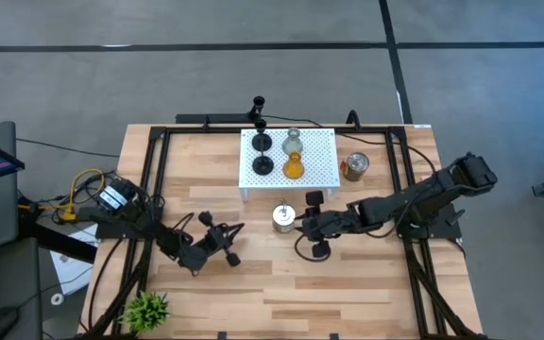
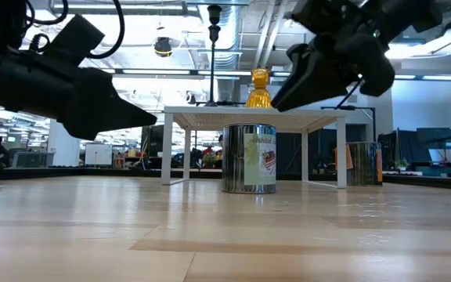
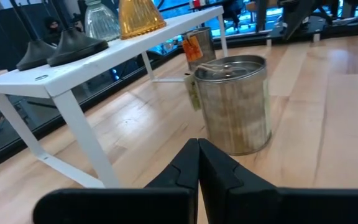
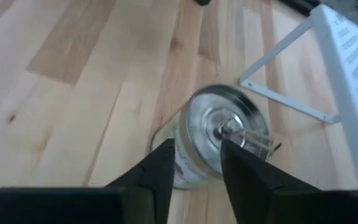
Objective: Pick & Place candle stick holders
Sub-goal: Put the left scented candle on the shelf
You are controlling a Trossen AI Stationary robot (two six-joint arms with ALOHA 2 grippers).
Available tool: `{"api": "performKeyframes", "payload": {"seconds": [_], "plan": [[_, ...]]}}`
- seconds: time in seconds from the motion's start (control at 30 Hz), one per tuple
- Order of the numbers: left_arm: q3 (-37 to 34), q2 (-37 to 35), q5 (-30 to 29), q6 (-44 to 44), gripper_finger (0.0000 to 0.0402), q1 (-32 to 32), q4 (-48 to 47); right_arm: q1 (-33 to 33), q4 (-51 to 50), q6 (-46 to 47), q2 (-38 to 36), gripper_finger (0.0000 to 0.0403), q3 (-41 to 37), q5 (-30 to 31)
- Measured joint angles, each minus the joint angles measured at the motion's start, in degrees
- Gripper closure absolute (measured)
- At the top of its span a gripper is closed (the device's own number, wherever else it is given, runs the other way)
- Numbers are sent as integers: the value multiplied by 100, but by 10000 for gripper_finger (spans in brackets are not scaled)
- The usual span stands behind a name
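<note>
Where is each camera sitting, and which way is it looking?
High view: above the table, looking straight down; both arms, left gripper, right gripper.
Low view: at tabletop height, looking level at the tin can and white rack; both arms hang above.
Left wrist view: on the left arm, facing can and rack past shut fingers.
Right wrist view: on the right arm, looking down on the can past parted fingers.
All four share the can.

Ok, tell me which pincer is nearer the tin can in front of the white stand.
Right. The right pincer hovers just beside the tin can; the left pincer sits farther off, toward the table's left.
</note>
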Motion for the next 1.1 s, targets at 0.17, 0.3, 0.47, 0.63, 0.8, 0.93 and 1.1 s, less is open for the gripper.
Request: {"api": "performKeyframes", "payload": {"seconds": [0.17, 0.3, 0.47, 0.63, 0.8, 0.93, 1.1], "plan": [[0, 0, 0, 0, 396, -78, 0, -127, -3, -136, -3, 267, 1, -94], [0, 0, 0, 0, 396, -84, 0, -257, 13, -144, -3, 264, 1, -301], [0, 0, 2, 0, 396, -84, 0, -385, 23, -149, 200, 268, -19, -506], [0, 0, 2, 0, 396, -84, 0, -471, 193, -175, 454, 273, -18, -513], [0, 0, 2, 0, 396, -84, -1, -473, 402, -301, 710, 276, 20, -482], [-4, 0, 2, 4, 396, -84, 0, -473, 367, -299, 725, 285, 27, -448], [-9, 0, 2, 4, 396, -84, -1, -452, 231, -251, 582, 322, 7, -452]]}}
